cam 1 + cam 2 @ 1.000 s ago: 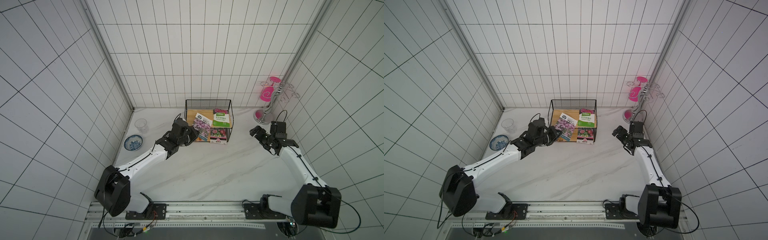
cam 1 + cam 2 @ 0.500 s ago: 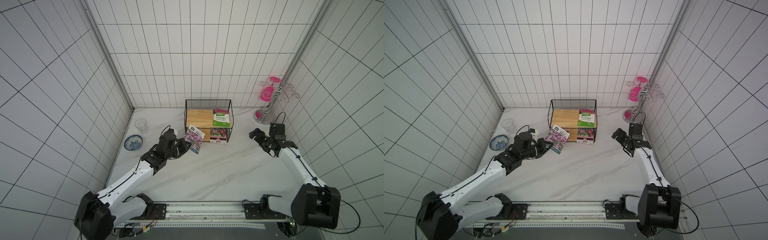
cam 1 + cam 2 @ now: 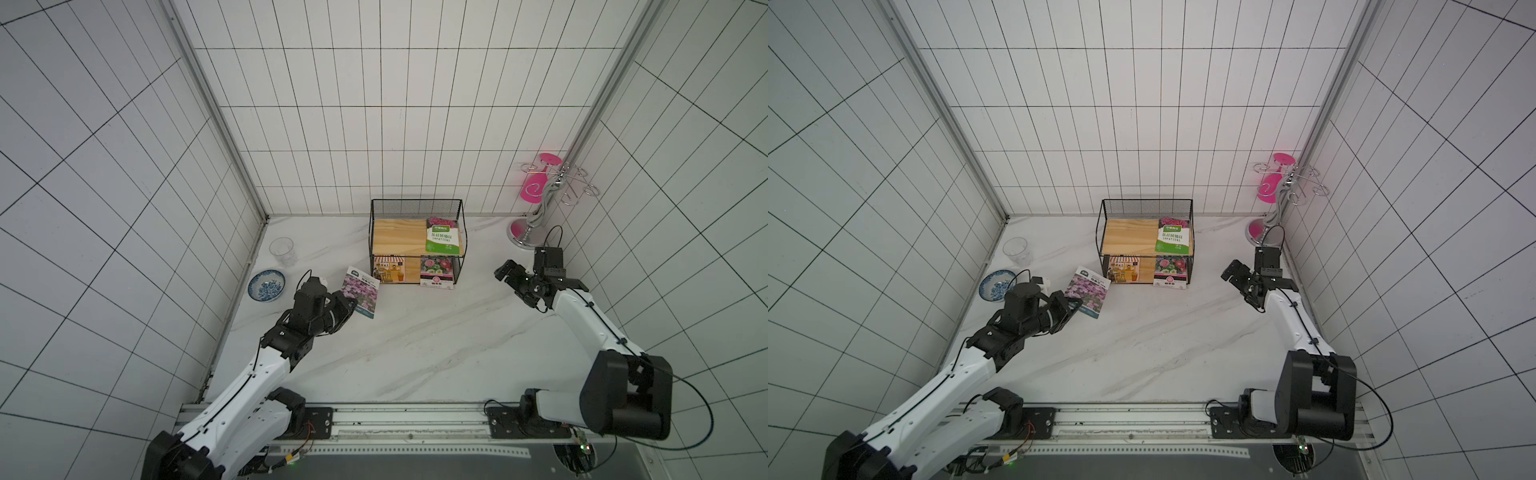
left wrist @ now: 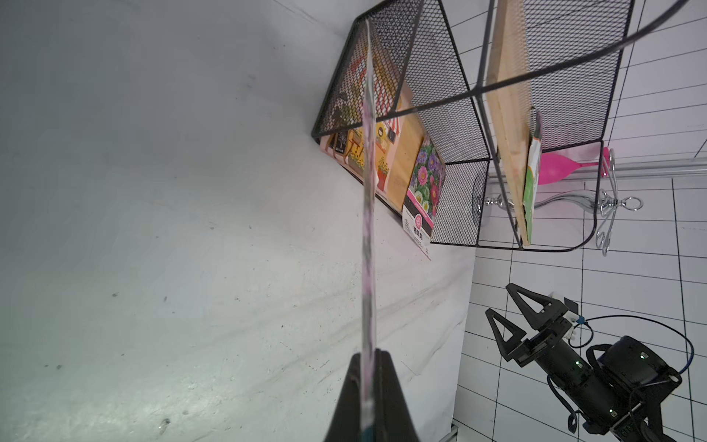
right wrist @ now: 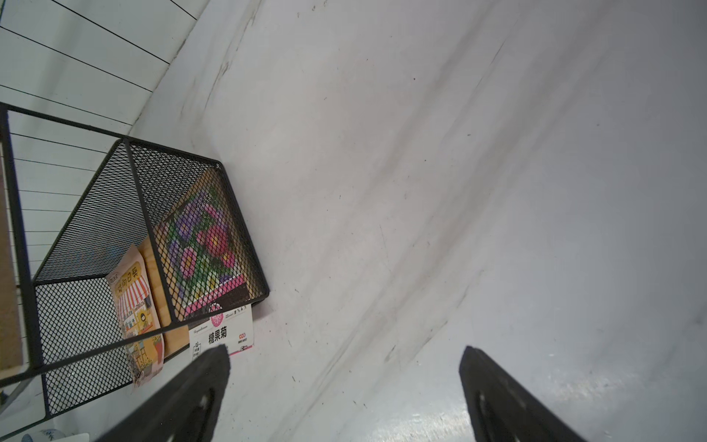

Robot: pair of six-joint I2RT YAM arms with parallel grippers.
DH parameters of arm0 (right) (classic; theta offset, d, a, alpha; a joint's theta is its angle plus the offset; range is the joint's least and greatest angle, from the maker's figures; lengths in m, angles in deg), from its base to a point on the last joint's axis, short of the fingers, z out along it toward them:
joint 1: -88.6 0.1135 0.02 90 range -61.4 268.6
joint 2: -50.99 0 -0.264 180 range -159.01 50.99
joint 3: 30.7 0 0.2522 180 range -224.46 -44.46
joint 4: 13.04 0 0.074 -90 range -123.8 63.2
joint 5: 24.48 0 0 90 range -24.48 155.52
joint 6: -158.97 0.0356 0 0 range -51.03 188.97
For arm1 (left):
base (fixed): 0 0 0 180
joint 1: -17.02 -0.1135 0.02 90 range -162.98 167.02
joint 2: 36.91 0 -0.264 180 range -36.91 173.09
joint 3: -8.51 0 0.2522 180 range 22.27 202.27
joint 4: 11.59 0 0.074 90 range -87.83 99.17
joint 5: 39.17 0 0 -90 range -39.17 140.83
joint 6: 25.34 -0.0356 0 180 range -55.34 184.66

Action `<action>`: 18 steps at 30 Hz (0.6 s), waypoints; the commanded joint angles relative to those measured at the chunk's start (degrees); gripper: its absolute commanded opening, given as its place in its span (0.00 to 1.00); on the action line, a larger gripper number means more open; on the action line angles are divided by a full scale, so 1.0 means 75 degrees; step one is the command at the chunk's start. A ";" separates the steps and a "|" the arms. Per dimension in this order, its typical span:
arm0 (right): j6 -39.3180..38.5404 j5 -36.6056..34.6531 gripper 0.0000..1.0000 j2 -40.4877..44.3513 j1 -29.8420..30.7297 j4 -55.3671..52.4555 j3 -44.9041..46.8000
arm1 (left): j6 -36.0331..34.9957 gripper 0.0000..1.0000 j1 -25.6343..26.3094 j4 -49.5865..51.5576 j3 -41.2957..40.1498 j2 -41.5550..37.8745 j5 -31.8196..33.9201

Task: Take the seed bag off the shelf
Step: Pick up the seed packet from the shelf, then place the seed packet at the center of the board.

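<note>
My left claw (image 3: 348,302) grips the seed bag (image 3: 360,292), which juts toward 2 o'clock, off the shelf (image 3: 399,237); right claw (image 3: 510,284) wide open.

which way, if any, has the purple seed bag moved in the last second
Yes. The purple seed bag left the shelf toward the blue bowl.

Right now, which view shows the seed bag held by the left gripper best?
A top view: the seed bag faces the camera, printed front plain, its edge pinched by the left gripper. The left wrist view shows it only edge-on; the right wrist view misses it.
</note>
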 commanded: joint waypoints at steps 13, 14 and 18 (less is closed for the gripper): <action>-0.0109 0.0126 0.99 -0.0138 0.0120 -0.0184 -0.0474 | -0.1135 0.00 -0.1960 -0.1318 -0.0089 0.2449 -0.0802; -0.0101 0.0107 0.98 -0.0108 0.0125 -0.0183 -0.0457 | -0.1148 0.00 -0.1962 -0.1433 0.0053 0.2856 -0.0982; -0.0064 0.0058 0.99 0.0105 0.0123 -0.0194 -0.0307 | -0.1224 0.00 -0.1988 -0.1569 0.0455 0.3938 -0.1101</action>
